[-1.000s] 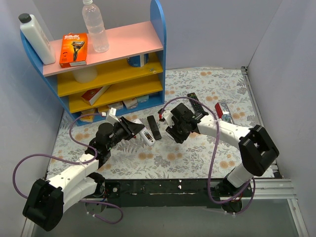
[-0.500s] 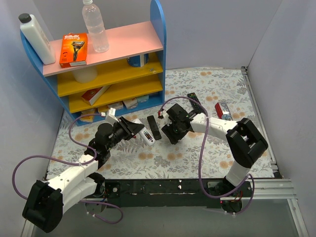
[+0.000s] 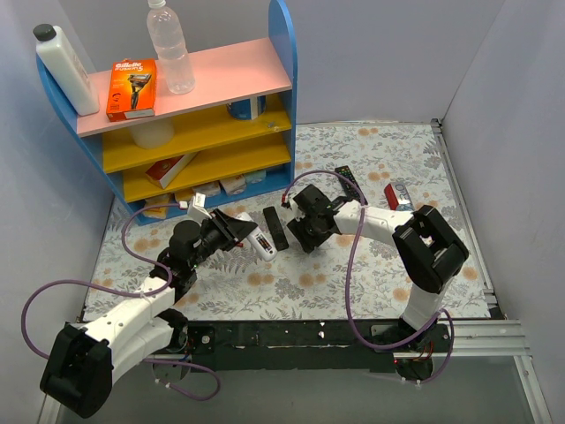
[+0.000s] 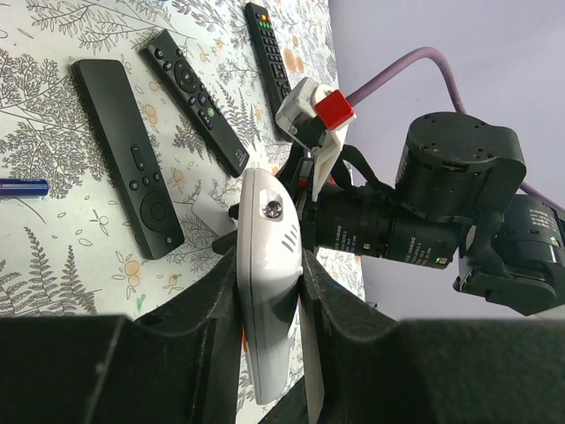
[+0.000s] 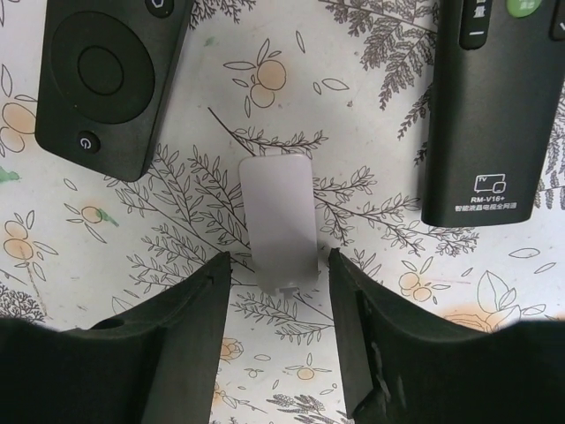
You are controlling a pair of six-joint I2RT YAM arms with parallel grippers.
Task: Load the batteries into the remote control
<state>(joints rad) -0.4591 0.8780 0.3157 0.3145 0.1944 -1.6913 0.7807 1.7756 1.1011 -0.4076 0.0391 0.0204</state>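
Note:
My left gripper [image 4: 267,276] is shut on a white remote control [image 4: 269,221] and holds it on edge above the mat; in the top view the remote [image 3: 263,246] sticks out to the right of the gripper [image 3: 240,231]. My right gripper [image 5: 279,265] is open, its fingers on either side of a small white battery cover [image 5: 278,216] that lies flat on the mat. In the top view the right gripper [image 3: 305,235] is just right of the white remote. No green or yellowish batteries show in any view.
Black remotes lie on both sides of the cover: one to its left [image 5: 110,75], one to its right [image 5: 494,106]. A third black remote [image 3: 349,181] lies further back. A red and white box lies at the right. A blue shelf unit [image 3: 190,132] stands at the back left.
My right gripper has shifted a little left, closer to the white remote, and its arm has swung in. My left gripper and the white remote have stayed put.

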